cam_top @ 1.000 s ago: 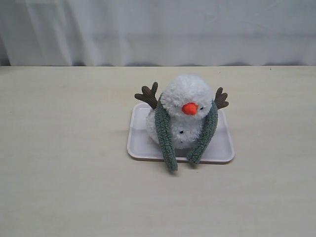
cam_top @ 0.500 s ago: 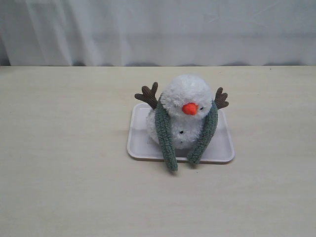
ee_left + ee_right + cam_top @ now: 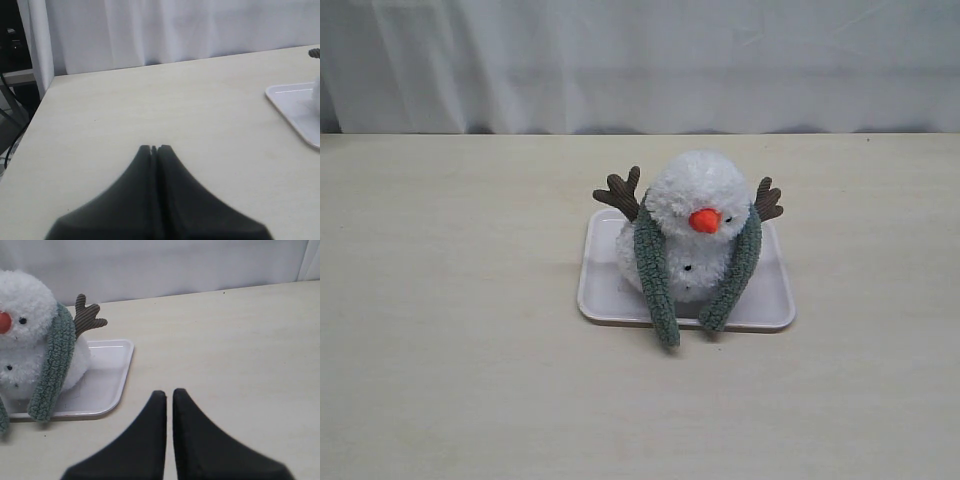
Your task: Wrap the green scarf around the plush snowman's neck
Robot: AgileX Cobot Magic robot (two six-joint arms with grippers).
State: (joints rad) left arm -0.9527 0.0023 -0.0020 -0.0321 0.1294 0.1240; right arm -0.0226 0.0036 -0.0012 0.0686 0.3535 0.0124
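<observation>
The plush snowman [image 3: 698,195] sits on a white tray [image 3: 768,305] at the table's middle, facing the exterior camera. The green scarf [image 3: 653,275] runs behind its neck, and both ends hang down the front, left and right of the body, onto the tray's near rim. Neither gripper shows in the exterior view. My left gripper [image 3: 154,148] is shut and empty over bare table, well away from the tray's corner [image 3: 295,107]. My right gripper [image 3: 169,392] is shut with a hairline gap, empty, beside the tray [image 3: 107,370], apart from the snowman [image 3: 25,300] and scarf [image 3: 52,365].
A white curtain [image 3: 640,60] hangs along the table's far edge. The left wrist view shows the table's side edge [image 3: 30,125] with dark floor and cables beyond. Brown twig arms [image 3: 618,192] stick out on both sides of the head.
</observation>
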